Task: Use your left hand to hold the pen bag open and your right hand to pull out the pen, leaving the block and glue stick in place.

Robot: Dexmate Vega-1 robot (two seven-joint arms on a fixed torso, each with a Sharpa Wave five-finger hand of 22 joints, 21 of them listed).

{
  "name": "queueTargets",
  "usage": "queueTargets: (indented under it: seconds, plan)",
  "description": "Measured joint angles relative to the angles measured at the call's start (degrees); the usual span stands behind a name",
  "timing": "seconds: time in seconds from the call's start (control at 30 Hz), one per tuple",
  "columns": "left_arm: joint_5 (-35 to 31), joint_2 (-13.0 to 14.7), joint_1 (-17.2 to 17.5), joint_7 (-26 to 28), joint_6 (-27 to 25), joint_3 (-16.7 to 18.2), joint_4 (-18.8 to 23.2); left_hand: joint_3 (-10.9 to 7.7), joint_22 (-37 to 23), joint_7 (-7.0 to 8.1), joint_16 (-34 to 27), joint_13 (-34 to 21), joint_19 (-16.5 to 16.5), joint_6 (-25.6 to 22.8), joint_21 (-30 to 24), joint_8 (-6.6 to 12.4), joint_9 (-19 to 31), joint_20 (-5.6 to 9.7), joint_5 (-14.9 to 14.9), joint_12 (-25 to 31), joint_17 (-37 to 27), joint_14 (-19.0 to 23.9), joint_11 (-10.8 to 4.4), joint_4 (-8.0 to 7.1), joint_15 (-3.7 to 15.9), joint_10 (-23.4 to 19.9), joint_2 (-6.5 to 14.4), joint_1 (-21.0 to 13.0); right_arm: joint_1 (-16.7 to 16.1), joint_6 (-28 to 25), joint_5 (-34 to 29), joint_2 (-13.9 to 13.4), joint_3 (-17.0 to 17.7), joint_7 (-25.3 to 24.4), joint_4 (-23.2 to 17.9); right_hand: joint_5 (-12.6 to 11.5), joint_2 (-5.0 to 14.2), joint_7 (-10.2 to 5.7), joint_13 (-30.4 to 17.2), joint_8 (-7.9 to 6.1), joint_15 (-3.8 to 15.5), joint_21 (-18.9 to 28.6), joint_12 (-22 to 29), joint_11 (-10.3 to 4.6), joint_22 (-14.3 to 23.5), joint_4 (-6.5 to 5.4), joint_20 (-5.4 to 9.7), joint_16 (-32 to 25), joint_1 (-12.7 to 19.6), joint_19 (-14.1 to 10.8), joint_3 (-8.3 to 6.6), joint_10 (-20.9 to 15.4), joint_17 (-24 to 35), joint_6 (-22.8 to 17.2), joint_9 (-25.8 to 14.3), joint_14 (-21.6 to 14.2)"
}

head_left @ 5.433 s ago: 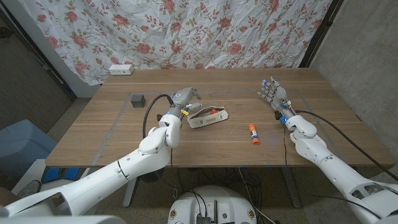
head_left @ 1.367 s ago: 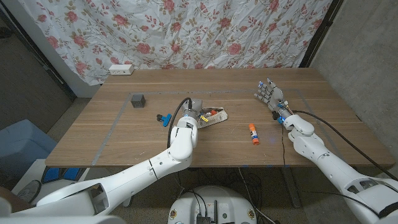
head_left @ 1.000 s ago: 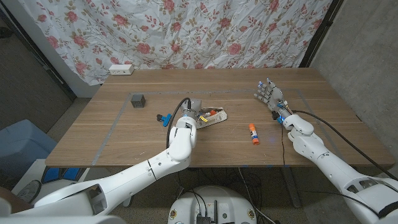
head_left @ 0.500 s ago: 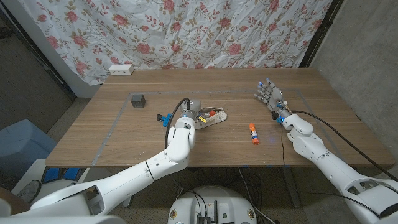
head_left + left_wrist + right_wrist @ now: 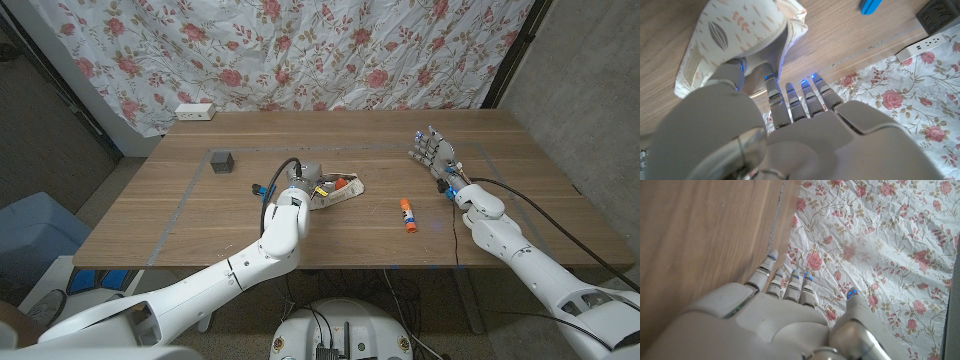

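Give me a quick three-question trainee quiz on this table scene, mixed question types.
1. True or false: the right robot hand holds a pen.
2. What touches the white patterned fabric pen bag? A) left robot hand B) right robot hand C) a person's hand
3. Fill in: the orange-capped glue stick lies outside the bag, on the ____.
Key: 1 false; 2 A; 3 wooden table.
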State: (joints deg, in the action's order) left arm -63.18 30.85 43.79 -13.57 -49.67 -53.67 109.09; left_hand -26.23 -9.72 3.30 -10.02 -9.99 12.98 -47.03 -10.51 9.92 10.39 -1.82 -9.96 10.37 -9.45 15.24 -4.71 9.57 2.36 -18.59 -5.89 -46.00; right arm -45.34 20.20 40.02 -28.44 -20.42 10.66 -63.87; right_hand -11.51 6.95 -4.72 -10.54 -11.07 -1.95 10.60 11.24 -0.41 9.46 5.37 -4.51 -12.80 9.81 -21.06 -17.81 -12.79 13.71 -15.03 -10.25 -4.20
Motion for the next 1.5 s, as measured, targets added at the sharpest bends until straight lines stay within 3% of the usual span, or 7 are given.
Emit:
queueTargets:
  seconds: [0.47, 0.9, 1.2, 1.5]
  plan:
    - [4.3, 1.0, 0.2, 1.2, 0.3, 0.7, 1.0, 1.65, 0.1, -0.47, 0.1, 0.0, -2.5, 2.9, 0.4, 0.00, 0.0, 0.00, 0.0, 0.0, 0.0, -3.0, 1.03, -0.39, -0.36, 2.4, -1.0, 1.0, -0.1, -0.3, -0.2, -0.2, 0.0, -0.4, -0.4, 0.0, 0.00, 0.00, 0.0, 0.00, 0.00, 0.0, 0.0, 0.00, 0.0, 0.24, 0.00, 0.0, 0.0, 0.0, 0.24, 0.0, 0.0, 0.0, 0.0, 0.0]
    - [9.3, 2.5, 0.4, 3.1, 1.0, 1.5, 2.1, 2.60, 0.1, -0.75, 0.1, 0.0, -4.0, 5.6, 0.3, 0.00, -0.3, -0.59, 0.0, 0.0, -0.3, -4.6, 1.75, -0.38, -1.32, 4.3, -1.7, 1.3, -0.1, -2.8, -3.7, -2.5, -1.5, -2.9, -3.3, 0.0, -0.01, 0.00, 0.0, 0.28, 0.00, 0.0, 0.0, 0.00, 0.0, 0.24, -0.21, 0.0, 0.0, 0.2, 0.24, 0.0, 0.0, 0.0, 0.0, 0.0]
    - [12.4, 3.5, 0.5, 5.0, 1.9, 1.6, 2.4, 3.29, 0.1, -0.86, 0.1, 0.0, -4.9, 7.1, 0.3, 0.00, -0.3, -0.85, 0.0, 0.0, -0.3, -5.2, 2.06, -0.60, -1.32, 5.2, -2.0, 1.6, -0.1, -3.6, -8.4, -4.4, -3.3, -5.7, -6.2, 0.0, -0.63, -0.01, 0.0, 0.28, -0.32, 0.0, 0.0, 0.00, 0.0, 0.65, -0.21, 0.0, -0.6, 0.2, 0.32, 0.0, -0.1, 0.0, 0.0, -0.3]
    - [14.5, 4.5, 0.4, 6.5, 2.6, 1.7, 2.5, 3.78, 0.1, -0.94, 0.1, 0.0, -4.9, 7.9, 0.3, 0.00, -0.3, -0.84, 0.0, 0.0, -0.3, -5.5, 2.05, -0.62, -1.57, 5.8, -2.0, 2.2, 0.0, -4.0, -15.4, -6.3, -5.4, -9.7, -9.0, 0.0, -1.90, -1.40, 0.0, -0.01, 0.12, 0.0, 0.0, 0.00, 0.0, 1.70, -0.31, 0.0, 0.7, 0.7, 0.25, 0.0, -0.4, -1.4, 0.0, -0.8]
